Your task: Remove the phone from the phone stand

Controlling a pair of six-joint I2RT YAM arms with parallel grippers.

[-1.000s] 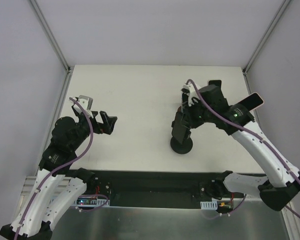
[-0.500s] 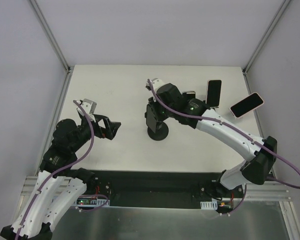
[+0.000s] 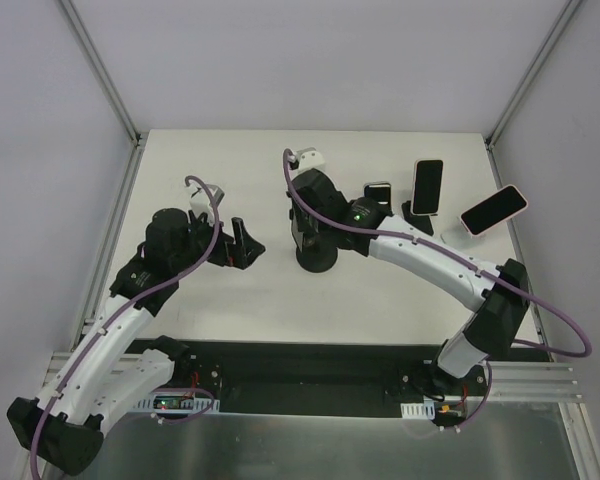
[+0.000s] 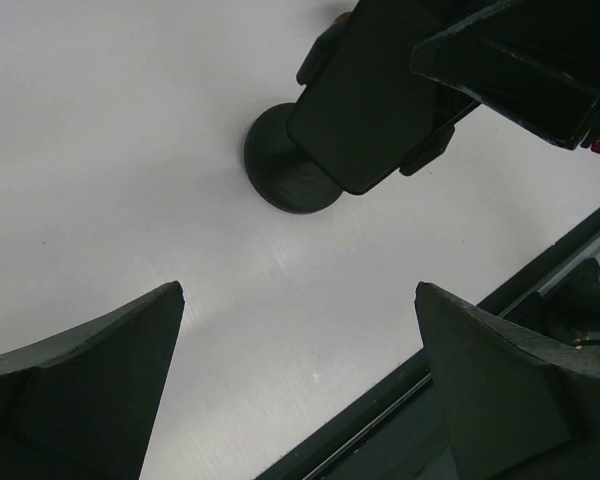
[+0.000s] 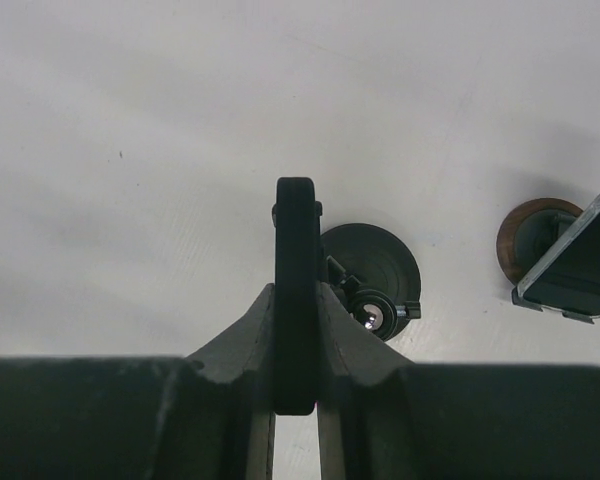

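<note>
A black phone sits in the clamp of a black phone stand with a round base. In the top view the stand's base is near the table's middle. My right gripper is shut on the phone, which shows edge-on between its fingers, with the stand's base just behind. From above, the right gripper covers most of the phone. My left gripper is open a little to the left of the stand, and nothing lies between its fingers.
Other phones on stands are at the back right: a dark one, a pale-edged one and a small one. One of them, on a brown-based stand, shows in the right wrist view. The table's front edge shows at the lower right of the left wrist view.
The right gripper has moved left with the phone and its stand, from the table's right half to the middle. The left arm has reached forward and right towards them, still open.
</note>
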